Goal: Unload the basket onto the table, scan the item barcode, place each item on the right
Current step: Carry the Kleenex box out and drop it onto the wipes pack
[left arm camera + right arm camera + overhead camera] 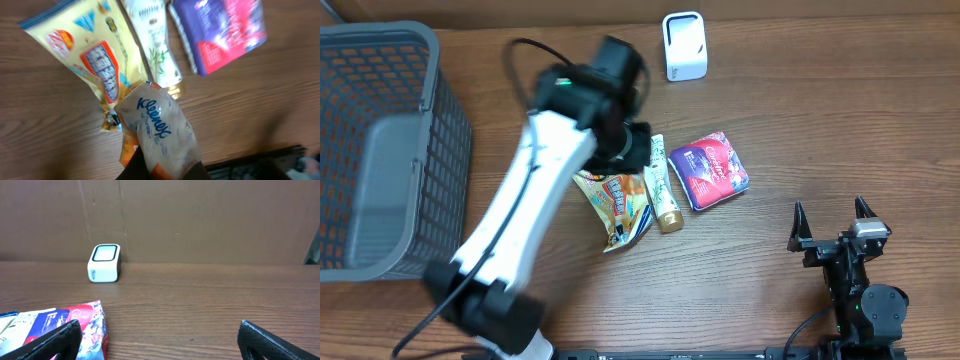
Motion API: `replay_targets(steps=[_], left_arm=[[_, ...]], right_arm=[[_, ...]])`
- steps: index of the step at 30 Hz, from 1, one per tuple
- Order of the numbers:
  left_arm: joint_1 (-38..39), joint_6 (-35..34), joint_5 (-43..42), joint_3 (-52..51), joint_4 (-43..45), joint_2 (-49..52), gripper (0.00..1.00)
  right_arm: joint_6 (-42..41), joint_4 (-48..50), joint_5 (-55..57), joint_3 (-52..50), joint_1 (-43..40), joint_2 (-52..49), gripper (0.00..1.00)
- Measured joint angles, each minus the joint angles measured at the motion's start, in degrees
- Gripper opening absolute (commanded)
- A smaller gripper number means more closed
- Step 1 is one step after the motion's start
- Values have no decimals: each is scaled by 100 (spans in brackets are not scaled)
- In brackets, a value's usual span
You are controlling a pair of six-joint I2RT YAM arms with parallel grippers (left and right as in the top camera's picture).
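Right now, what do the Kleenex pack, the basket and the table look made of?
Kleenex pack: probably thin glossy plastic film; it crinkles and glints.
Basket: seemingly moulded matte grey plastic; regular open mesh.
Table: wood or wood-look laminate, smooth; brown grain streaks.

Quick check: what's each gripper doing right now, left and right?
Left gripper: closed, holding the tissue pack.
Right gripper: open, empty.
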State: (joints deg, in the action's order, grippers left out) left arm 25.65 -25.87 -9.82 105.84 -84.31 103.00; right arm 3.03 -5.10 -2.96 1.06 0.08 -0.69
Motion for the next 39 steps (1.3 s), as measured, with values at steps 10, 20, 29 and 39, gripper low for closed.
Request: replay_targets(steps=[10, 20, 29, 39], left_arm=[[149, -232, 328, -42, 35, 1001, 84], [149, -254, 409, 61, -243, 1054, 82], [151, -225, 487, 1786, -1207, 925, 85], [400, -221, 461, 1858, -1213, -1099, 95]], right_arm=[[0, -2, 2, 0, 0, 0, 100], [0, 0, 2, 0, 0, 0, 100], [0, -4, 0, 0, 0, 0, 100], [0, 0, 2, 0, 0, 0, 100]])
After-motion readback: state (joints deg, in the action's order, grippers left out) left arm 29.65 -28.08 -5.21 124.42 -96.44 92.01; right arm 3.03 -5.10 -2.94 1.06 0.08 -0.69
